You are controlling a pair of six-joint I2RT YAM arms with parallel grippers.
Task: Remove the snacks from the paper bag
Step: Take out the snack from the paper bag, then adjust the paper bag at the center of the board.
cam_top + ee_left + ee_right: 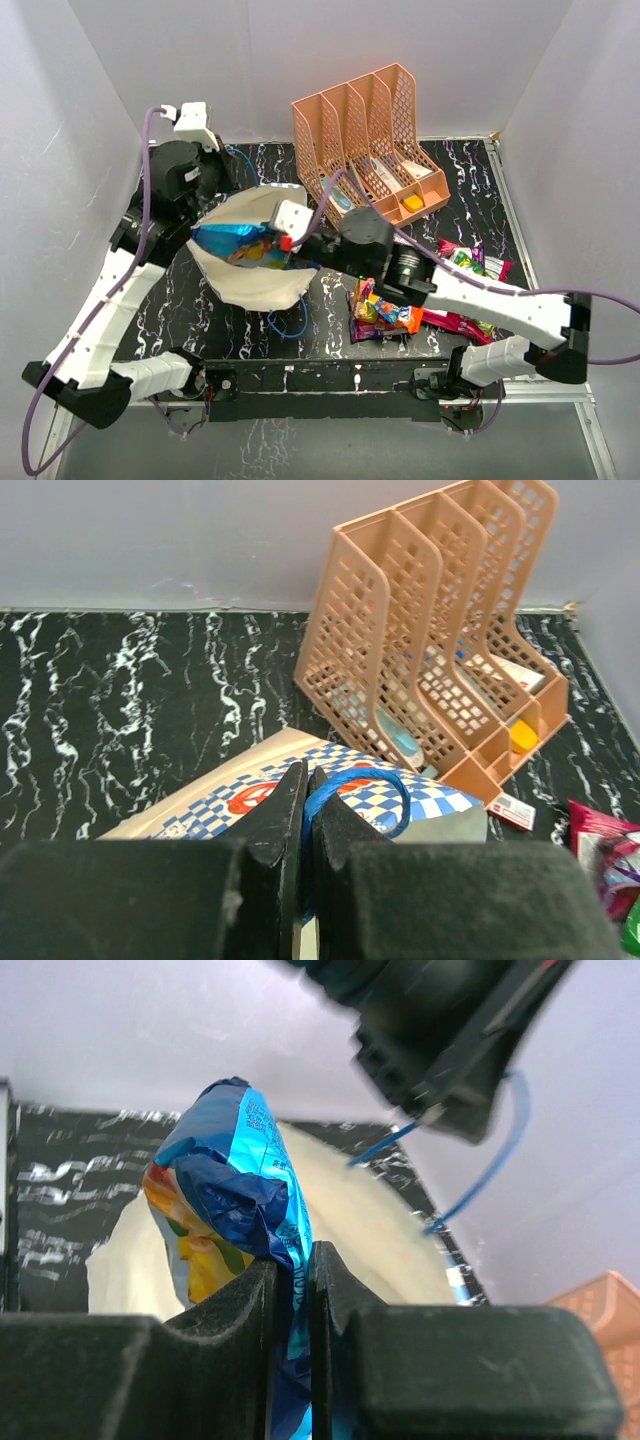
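1. left gripper (pixel 305 785) clenched on the paper bag's (pixel 200 810) blue cord handle (pixel 385 780).
2. right gripper (pixel 293 1265) pinches a blue snack packet (pixel 235 1160) over the bag's open mouth.
3. other snacks (pixel 385 315) lie on the table beside the bag.

Bright, even, diffuse light; no hard shadows in any view.
Top view: soft overhead illum., white walls (pixel 100 100) evenly lit, corners slightly greyer; only faint soft shade under arms on marble table (pixel 470 170); sharp overall. Small specular glints on foil of blue packet (pixel 235 243). Left wrist: bkgd crisp, incl. peach organizer (pixel 420 650) and table veins; blue cord (pixel 350 785) saturated, in focus; left gripper (pixel 304 780) close to lens, fingers (pixel 270 825) dark, soft, little detail. Right wrist: glare streak along packet, print soft; right gripper (pixel 293 1260) fingers (pixel 240 1310) black and blurred; paper bag (pixel 370 1220) interior pale, nearly blown out; wall behind bright, featureless.
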